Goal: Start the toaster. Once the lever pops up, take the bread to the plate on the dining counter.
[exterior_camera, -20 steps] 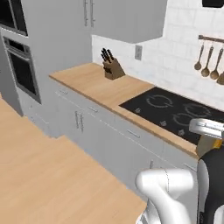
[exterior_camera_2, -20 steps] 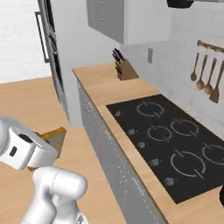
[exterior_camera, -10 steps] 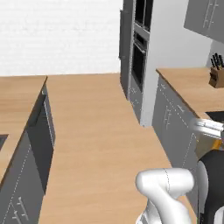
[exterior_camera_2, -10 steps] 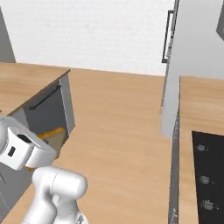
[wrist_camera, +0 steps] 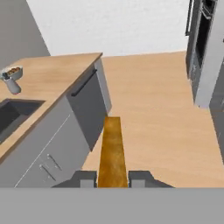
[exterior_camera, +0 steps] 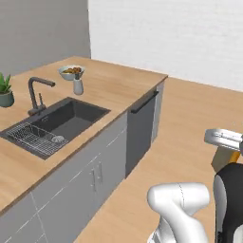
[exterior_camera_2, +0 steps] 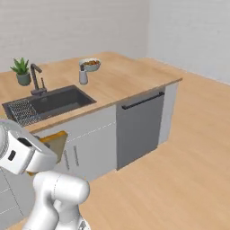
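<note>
My fingers (wrist_camera: 85,178) sit tight against either side of the bread (wrist_camera: 112,153), clamped on it so the slice runs edge-on away from the hand camera, a golden-brown strip over the wood floor (wrist_camera: 157,109). From the right base camera I see the gripper (exterior_camera_2: 47,150) low at the left with the tan bread (exterior_camera_2: 54,141) sticking out of it, level with the cabinet fronts.

Ahead of me is the dining counter (exterior_camera: 114,88), a broad light-wood top on grey cabinets (exterior_camera: 85,182). A dark sink (exterior_camera: 54,123) is set into it, with a wire rack (exterior_camera: 33,137) lying in its near end and a dark faucet (exterior_camera: 37,95) standing at its far edge. Beyond the faucet is a potted plant (exterior_camera: 5,90). Further along the top I see a small white bowl of food (exterior_camera: 72,72) and, just beside it, a small grey soap dispenser. A dark dishwasher front (exterior_camera_2: 139,128) closes the end of the island.

The room past the island has a white brick wall (exterior_camera: 171,33) and a plain grey wall (exterior_camera: 42,31). In the hand camera, tall grey cabinets with a built-in oven (wrist_camera: 205,39) stand at the right.
</note>
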